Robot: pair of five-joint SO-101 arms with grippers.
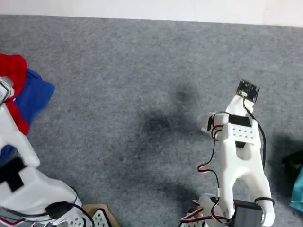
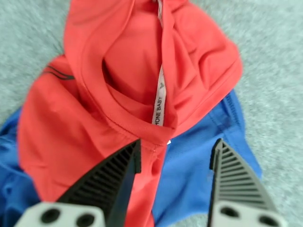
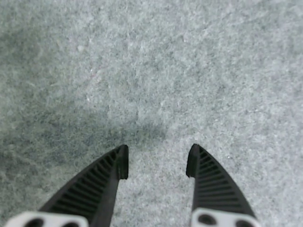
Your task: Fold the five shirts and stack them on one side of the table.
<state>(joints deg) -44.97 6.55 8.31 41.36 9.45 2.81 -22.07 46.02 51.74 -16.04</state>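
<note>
Crumpled red fabric shirt (image 2: 132, 71) lies on top of a rumpled blue fabric shirt (image 2: 194, 161), the two touching, at the left edge of the grey felt-covered bench (image 1: 142, 71) in the high view. Red shirt's collar and white neck label face up. Left pincer (image 2: 176, 149) is partly open just above the collar hem, one finger over red cloth and the other over blue, gripping nothing. Right pincer (image 3: 157, 158) is moderately open over bare felt, holding nothing, well apart from both shirts. A teal cloth (image 1: 298, 189) lies at the bench's right edge.
</note>
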